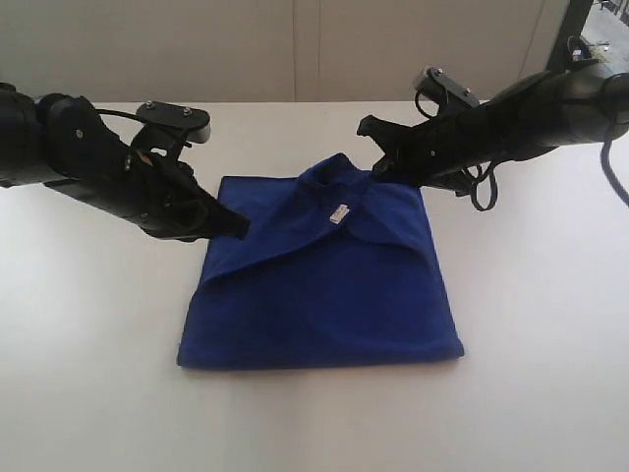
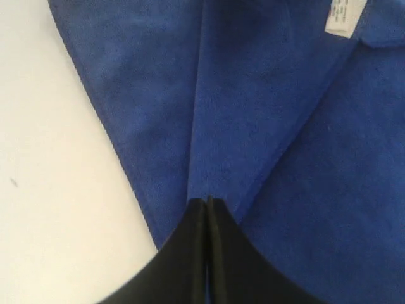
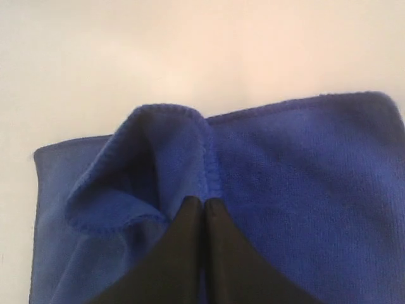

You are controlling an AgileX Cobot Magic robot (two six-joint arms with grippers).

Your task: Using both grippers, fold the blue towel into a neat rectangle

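Blue towel (image 1: pixel 324 305) lying folded in the middle of the white table (image 1: pixel 88 393), held by neither arm.
Deep royal blue, matte and soft, it forms a rough rectangle with a straight near edge. An upper layer crosses it in a diagonal crease and carries a small white tag (image 1: pixel 339 214). The left fingers (image 2: pixel 190 247) are pressed together above the left part of the towel. The right fingers (image 3: pixel 183 247) are closed above the towel near the hemmed far edge, which is lifted into a curled peak.

Royal-blue towel (image 1: pixel 324 295) (white tag (image 1: pixel 340 213)).
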